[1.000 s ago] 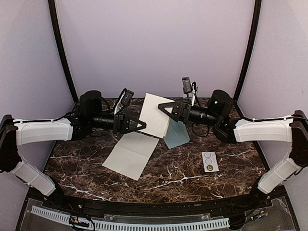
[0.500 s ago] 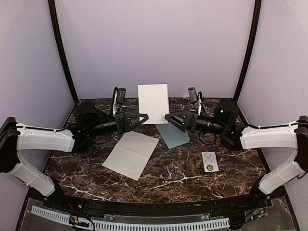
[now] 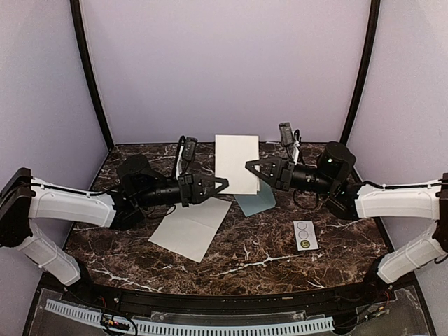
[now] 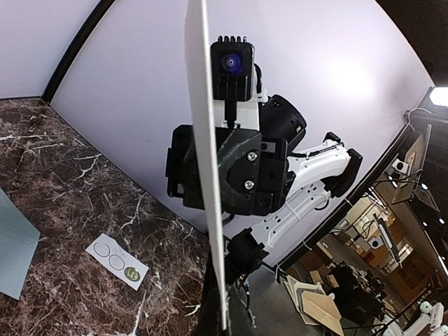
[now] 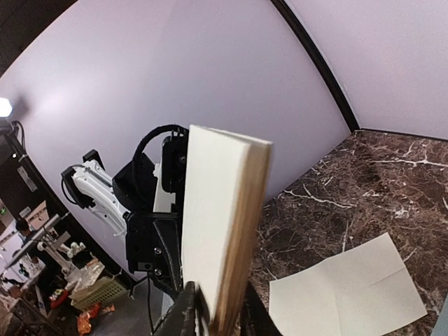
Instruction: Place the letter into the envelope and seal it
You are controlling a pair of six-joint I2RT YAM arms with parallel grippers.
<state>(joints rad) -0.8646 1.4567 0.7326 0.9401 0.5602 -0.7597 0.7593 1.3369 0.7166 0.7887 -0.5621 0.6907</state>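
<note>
Closest to me on the dark marble table [image 3: 245, 259], over to the right, lies a small white strip [image 3: 304, 234] printed with three circles. Left of it a second off-white sheet [image 3: 187, 227] lies flat and skewed, with fold creases crossing it. A bit further back the pale blue-green envelope [image 3: 259, 201] lies flat on the marble, its upper left part hidden from above by the paper held over it. That paper is the letter [image 3: 236, 162], folded into layers and held upright in the air between the two arms, clear of the table. The left gripper [image 3: 222, 184] comes in from the left and is clamped tight on the letter's lower left edge. The right gripper [image 3: 248, 165] reaches in from the right, its jaws narrow, with a finger pressed against each face of the folded letter at its right edge. Behind all this stands the plain lilac back wall.
</note>
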